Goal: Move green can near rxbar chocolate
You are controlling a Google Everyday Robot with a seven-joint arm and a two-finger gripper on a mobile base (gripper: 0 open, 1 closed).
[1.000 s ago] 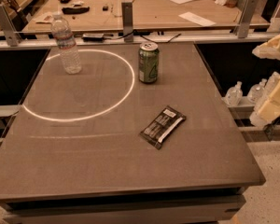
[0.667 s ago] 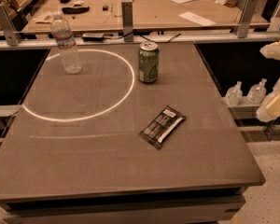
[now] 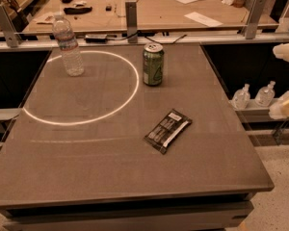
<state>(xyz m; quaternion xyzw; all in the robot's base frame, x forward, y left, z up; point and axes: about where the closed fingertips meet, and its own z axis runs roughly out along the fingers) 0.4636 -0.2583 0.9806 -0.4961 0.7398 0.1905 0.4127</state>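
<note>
The green can (image 3: 153,64) stands upright at the back middle of the grey table (image 3: 86,167), its silver top and pull tab showing. The rxbar chocolate (image 3: 168,130) lies flat right of the table's centre, nearer than the can and about a can's height from it. My gripper (image 3: 285,80) is at the right edge of the view, beyond the table's right side and well off from both. Its two pale fingers (image 3: 286,52) stand wide apart with nothing between them.
A clear plastic water bottle (image 3: 68,45) stands at the back left, on a bright ring of light (image 3: 127,97) on the tabletop. A wooden bench with papers (image 3: 197,13) lies behind a metal rail. Two small bottles (image 3: 253,96) sit on a shelf to the right.
My gripper has drifted a little to the right, toward the edge of the view. The can, the bar and the bottle have not moved.
</note>
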